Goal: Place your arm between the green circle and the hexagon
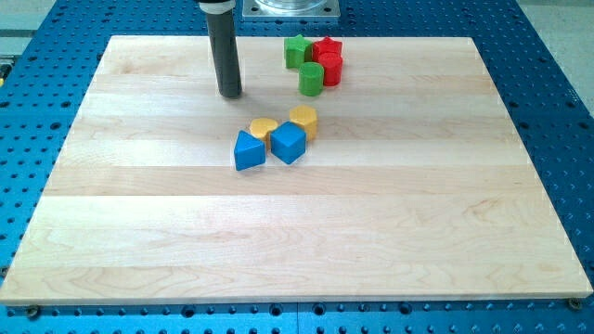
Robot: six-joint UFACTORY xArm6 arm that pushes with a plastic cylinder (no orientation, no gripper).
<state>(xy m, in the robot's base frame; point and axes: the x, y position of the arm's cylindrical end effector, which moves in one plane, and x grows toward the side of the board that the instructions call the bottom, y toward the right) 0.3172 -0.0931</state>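
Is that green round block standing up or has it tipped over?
Upright. The green cylinder shows its flat round face on top and straight sides below, resting on the board beside the red blocks.

Open wooden board (139, 232) lies around my tip (230, 94), well left of the green cylinder block (311, 79); that cylinder touches the red blocks (329, 59); a bare gap separates it from the yellow hexagon block (303, 121) below

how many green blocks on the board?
2, both in the cluster at the view's top: a green star-like block left of the red blocks, and the green circle just below. None looks hidden.
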